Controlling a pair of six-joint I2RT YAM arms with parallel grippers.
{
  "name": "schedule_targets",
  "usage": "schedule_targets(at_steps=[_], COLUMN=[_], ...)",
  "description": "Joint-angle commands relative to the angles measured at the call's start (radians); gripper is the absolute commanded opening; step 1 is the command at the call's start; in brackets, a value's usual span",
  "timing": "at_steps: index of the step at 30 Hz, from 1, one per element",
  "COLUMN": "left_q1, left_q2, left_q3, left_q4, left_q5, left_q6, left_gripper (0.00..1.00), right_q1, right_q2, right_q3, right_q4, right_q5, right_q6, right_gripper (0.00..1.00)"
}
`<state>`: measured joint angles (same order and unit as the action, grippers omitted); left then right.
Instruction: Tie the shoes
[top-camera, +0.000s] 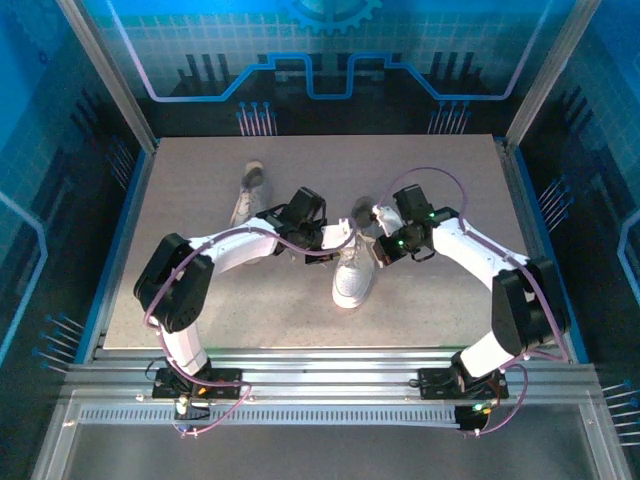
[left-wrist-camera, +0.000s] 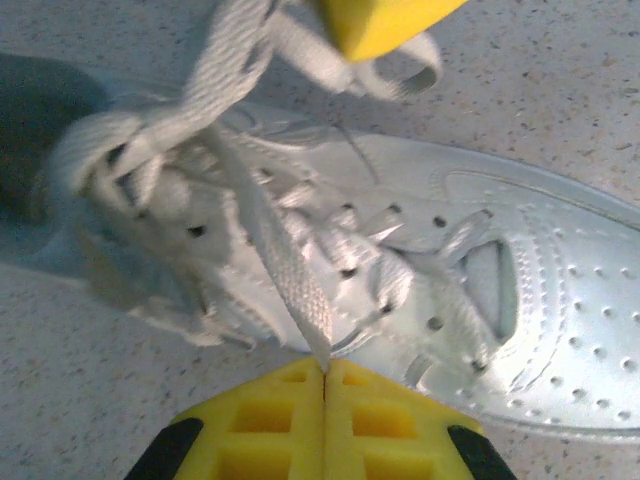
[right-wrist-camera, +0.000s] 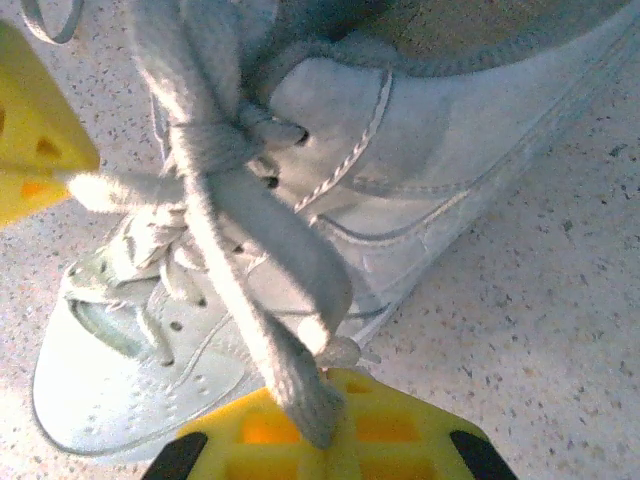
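The shoes, a pair of white low-top lace-up sneakers with dark openings, sit on the speckled grey counter. One is at mid-counter between the two arms, toe toward the arm bases. The other shoe lies well apart toward the far left, with no hand on it. We judge them light and soft-sided, likely to skid on the smooth counter if a lace is tugged sideways, so pulls should be balanced left against right.

The left hand, its yellow pads pressed together, pinches a flat white lace right at the seam between them. The strand runs taut from there up to the crossing over the tongue. The right hand is likewise closed, its yellow pads nipping the other lace, which comes down from a knot-like gather near the top eyelets.

The laces look like limp woven tape, slightly fuzzy, with fair friction; we expect them to fold and slip out of a shallow pinch. We would take hold well in from the tips, where the tape lies flat, and not on the shoe itself.
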<state>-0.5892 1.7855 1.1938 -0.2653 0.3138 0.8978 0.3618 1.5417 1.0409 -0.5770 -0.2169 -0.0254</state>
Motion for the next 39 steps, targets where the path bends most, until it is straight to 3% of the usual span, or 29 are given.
schedule_targets(at_steps=[1, 12, 15, 17, 20, 27, 31, 39], left_q1=[0.020, 0.064, 0.078, 0.084, 0.094, 0.103, 0.103, 0.101], left_q2=[-0.037, 0.046, 0.060, 0.070, 0.083, 0.101, 0.103, 0.094], left_q3=[0.039, 0.100, 0.114, 0.123, 0.134, 0.141, 0.138, 0.112], left_q4=[-0.031, -0.049, -0.043, -0.040, -0.042, -0.043, -0.038, -0.031], left_q5=[-0.003, 0.009, 0.014, 0.012, 0.017, 0.045, 0.059, 0.068], left_q6=[0.026, 0.023, 0.021, 0.024, 0.026, 0.030, 0.023, 0.026], left_gripper=[0.00, 0.00, 0.00, 0.00, 0.00, 0.00, 0.00, 0.00], right_q1=[0.008, 0.010, 0.008, 0.005, -0.026, -0.103, -0.104, -0.034], right_q2=[-0.025, 0.025, 0.037, 0.033, 0.008, -0.071, -0.025, 0.103], right_q3=[0.045, 0.154, 0.162, 0.159, 0.144, 0.051, 0.007, 0.005], right_q4=[-0.103, -0.224, -0.215, -0.214, -0.196, -0.064, 0.008, 0.051], right_q5=[-0.008, -0.185, -0.271, -0.238, -0.191, -0.096, -0.116, -0.121], right_q6=[-0.001, -0.010, -0.016, -0.009, 0.012, 0.074, 0.069, 0.034], right_gripper=[0.06, 0.15, 0.28, 0.37, 0.39, 0.34, 0.34, 0.46])
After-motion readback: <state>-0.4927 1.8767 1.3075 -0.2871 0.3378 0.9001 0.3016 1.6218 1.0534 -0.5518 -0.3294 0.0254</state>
